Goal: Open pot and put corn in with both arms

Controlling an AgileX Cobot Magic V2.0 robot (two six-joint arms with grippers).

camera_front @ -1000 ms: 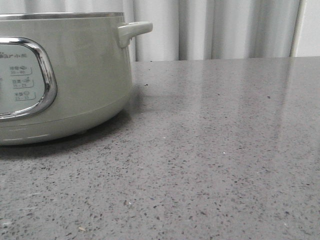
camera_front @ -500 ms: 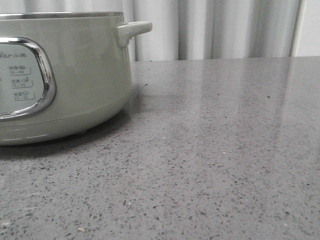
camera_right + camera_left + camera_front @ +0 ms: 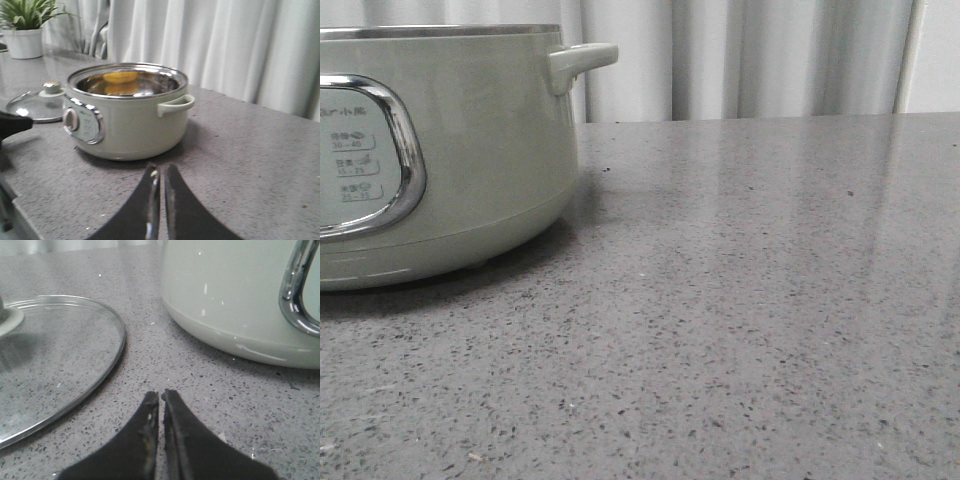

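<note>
**Pot open on the worktop, corn inside, both end effectors clenched and empty**

Since the earlier front frames the whole scene has shifted slightly toward the left edge of the frame; the pot's side handle (image 3: 582, 62) now sits a little further left. The pot fills the upper left of the front view, and the grey speckled worktop (image 3: 750, 300) lies open across the centre and right of the frame back to its far edge, where pale curtains (image 3: 770, 55) hang.

In the right wrist view the pot stands left of centre, lid off, with the yellow corn (image 3: 120, 77) lying inside below the metal rim. The glass lid (image 3: 37, 104) rests flat on the worktop at the frame's left, just beside the pot. A potted plant (image 3: 25, 27) stands in the upper left corner.

The right end effector (image 3: 159, 176) is clenched, its fingers almost touching, holding nothing, well apart from the pot. The left end effector (image 3: 161, 396) is likewise clenched and empty, low over the worktop between the lid's rim and the pot's base.
</note>
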